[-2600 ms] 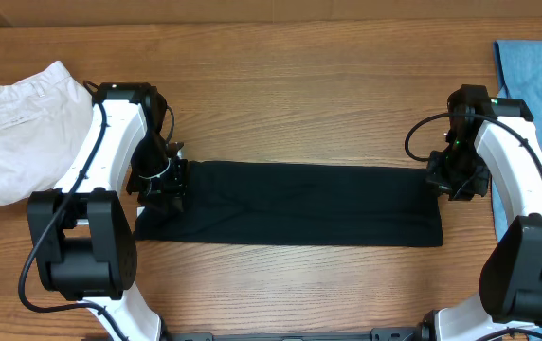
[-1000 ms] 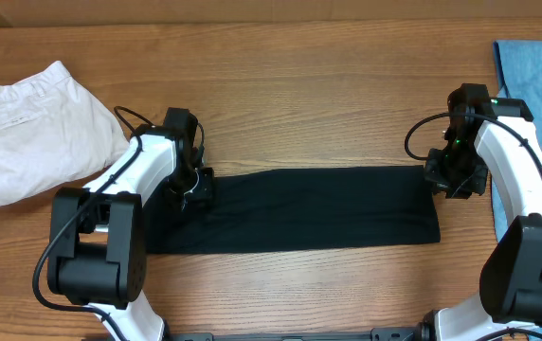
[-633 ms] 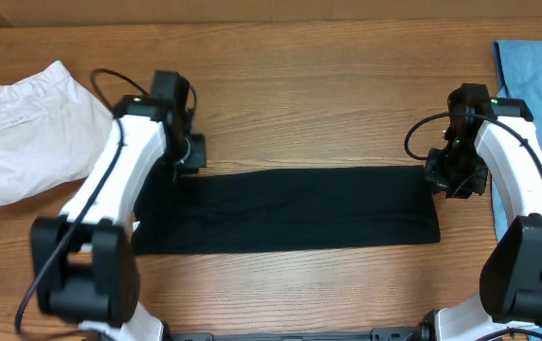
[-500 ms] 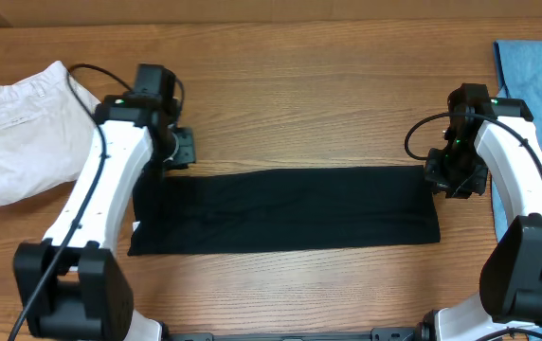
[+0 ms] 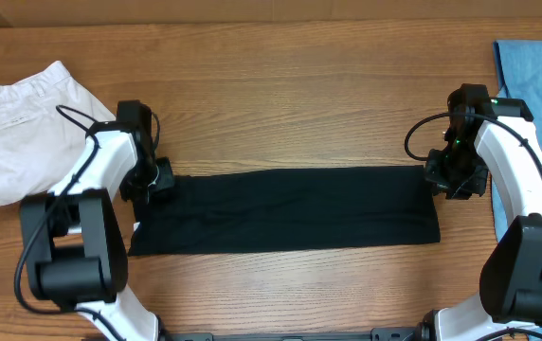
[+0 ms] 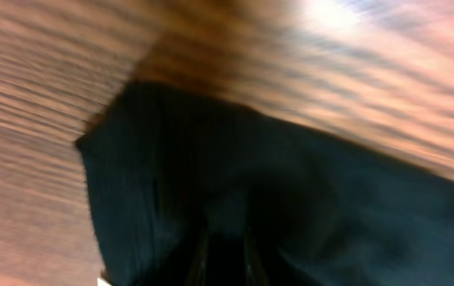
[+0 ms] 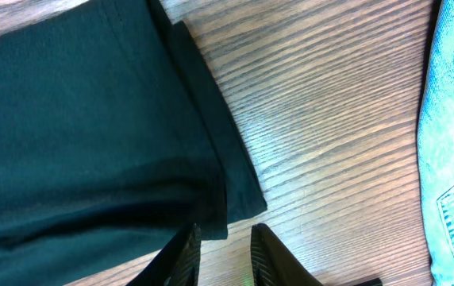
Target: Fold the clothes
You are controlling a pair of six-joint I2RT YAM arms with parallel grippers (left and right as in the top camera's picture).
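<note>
I am working at what is looking like a robotics lab bench, not a home: my left arm (image 5: 96, 185) and right arm (image 5: 522, 180) are standing at a wooden table's (image 5: 299, 104) edge, cables (image 5: 421, 133) looping loose, clothes (image 5: 290, 208) lying spread out.

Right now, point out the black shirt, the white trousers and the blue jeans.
black shirt (image 5: 290, 208), overhead view, its middle
white trousers (image 5: 29, 133), overhead view, its middle
blue jeans (image 5: 541, 95), overhead view, visible part

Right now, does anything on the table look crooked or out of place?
The shirt has a crooked left end: that edge slants outward toward the robot's side, while the right end is nearly square. The trousers lie rumpled at far left.
</note>
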